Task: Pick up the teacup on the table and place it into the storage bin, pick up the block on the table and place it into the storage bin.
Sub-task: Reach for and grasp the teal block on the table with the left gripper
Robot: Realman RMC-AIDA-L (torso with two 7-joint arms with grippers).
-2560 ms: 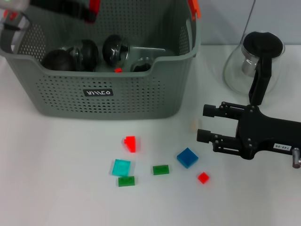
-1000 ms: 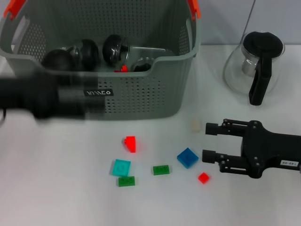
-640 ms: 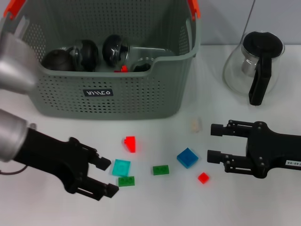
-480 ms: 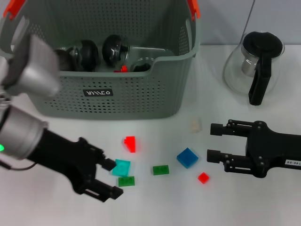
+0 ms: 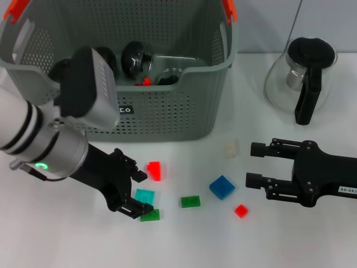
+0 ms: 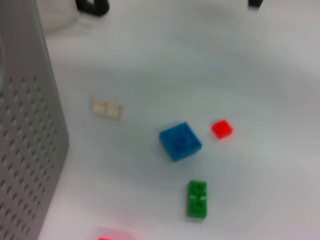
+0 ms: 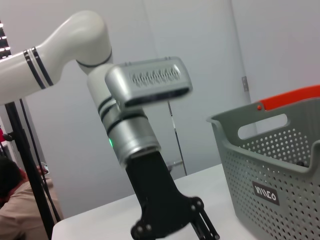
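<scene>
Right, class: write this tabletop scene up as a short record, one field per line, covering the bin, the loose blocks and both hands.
storage bin: grey perforated storage bin at the back of the table, dark round items and a small red piece inside
blocks on table: red block, cyan block, two green blocks, blue block, small red block, pale block
left hand: left hand, open, low around the cyan block
right hand: right hand, open, just right of the blue block
other: glass teapot at the back right

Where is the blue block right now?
In the head view the blue block lies on the table right of centre, between the green block and the open right claw, near a small red block.
</scene>
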